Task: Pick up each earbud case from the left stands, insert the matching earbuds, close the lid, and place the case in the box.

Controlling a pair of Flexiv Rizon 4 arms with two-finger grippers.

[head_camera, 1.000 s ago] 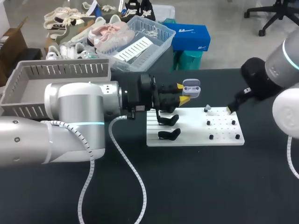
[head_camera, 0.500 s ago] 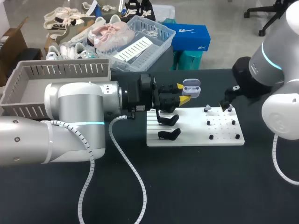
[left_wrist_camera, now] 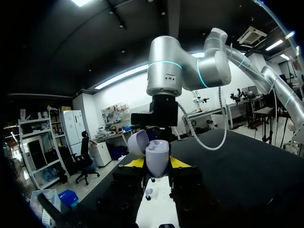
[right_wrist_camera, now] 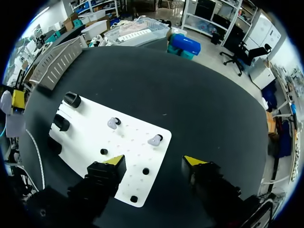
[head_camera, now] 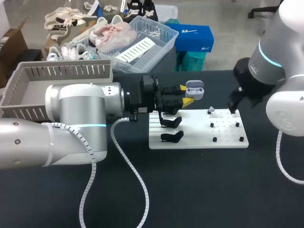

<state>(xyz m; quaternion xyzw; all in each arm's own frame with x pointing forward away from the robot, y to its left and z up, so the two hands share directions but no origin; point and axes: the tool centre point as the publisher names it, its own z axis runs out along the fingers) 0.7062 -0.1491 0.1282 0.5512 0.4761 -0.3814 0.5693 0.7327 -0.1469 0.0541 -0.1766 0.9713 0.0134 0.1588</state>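
- While the left gripper (left_wrist_camera: 156, 164) holds the open earbud case (left_wrist_camera: 156, 157) clamped between its fingers, lid tipped back, above the black stands (head_camera: 171, 122) at one end of the white board (head_camera: 190, 137), the step in hand looks like fetching an earbud.
- The right gripper (right_wrist_camera: 155, 160) hangs over the board's other end, fingers apart and empty. Two earbuds (right_wrist_camera: 154, 140) sit on the board ahead of it, one just ahead of the fingertips.
- Next move, as I judge it: lower onto that nearer earbud, close on it gently, then carry it across and seat it in the case's matching well.
- The grey box (head_camera: 57, 78) at the worktop (head_camera: 213, 190) edge is where the closed case should go.
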